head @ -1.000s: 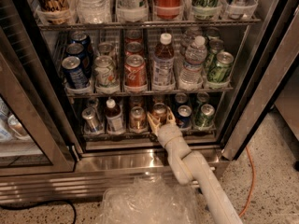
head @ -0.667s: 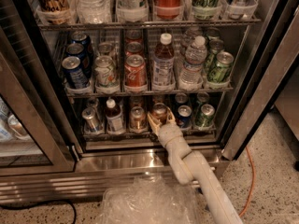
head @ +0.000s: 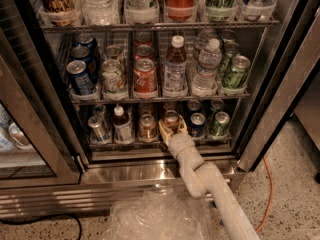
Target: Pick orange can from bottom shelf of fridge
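The fridge stands open in the camera view. On its bottom shelf an orange can stands in the middle lane, and a second orange can stands one lane to the left. My gripper reaches over the sill onto the bottom shelf, with one finger on each side of the middle orange can, closed against it. The can stands upright on the rack. The arm runs down to the lower right.
A small bottle and a silver can stand left of the orange cans; a blue can and a green can stand right. A red Coca-Cola can is on the top shelf. Crumpled clear plastic and an orange cable lie on the floor.
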`<state>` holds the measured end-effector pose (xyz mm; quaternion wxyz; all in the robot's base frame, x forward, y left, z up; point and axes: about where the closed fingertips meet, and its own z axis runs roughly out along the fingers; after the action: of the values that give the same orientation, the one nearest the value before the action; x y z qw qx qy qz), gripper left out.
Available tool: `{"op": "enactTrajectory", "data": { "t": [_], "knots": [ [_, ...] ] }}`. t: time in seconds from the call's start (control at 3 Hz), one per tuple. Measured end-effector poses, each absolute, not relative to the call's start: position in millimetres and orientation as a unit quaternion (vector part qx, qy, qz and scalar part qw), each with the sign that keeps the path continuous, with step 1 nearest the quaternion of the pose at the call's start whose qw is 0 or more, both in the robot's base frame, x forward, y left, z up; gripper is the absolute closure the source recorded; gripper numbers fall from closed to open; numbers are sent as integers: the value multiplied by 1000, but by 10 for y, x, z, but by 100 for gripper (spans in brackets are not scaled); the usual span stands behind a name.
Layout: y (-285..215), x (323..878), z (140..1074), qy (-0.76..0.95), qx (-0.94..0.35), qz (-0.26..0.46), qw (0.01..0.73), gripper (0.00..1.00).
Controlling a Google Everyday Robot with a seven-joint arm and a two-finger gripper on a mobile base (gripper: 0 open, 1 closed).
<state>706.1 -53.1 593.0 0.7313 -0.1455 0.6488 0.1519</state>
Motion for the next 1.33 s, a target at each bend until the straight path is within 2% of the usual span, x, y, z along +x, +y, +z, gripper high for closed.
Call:
{"op": "enactTrajectory", "data": {
  "t": [1.33],
  "knots": [
    [-526,6656,6538,638,-247,204,700,100]
  ]
}}
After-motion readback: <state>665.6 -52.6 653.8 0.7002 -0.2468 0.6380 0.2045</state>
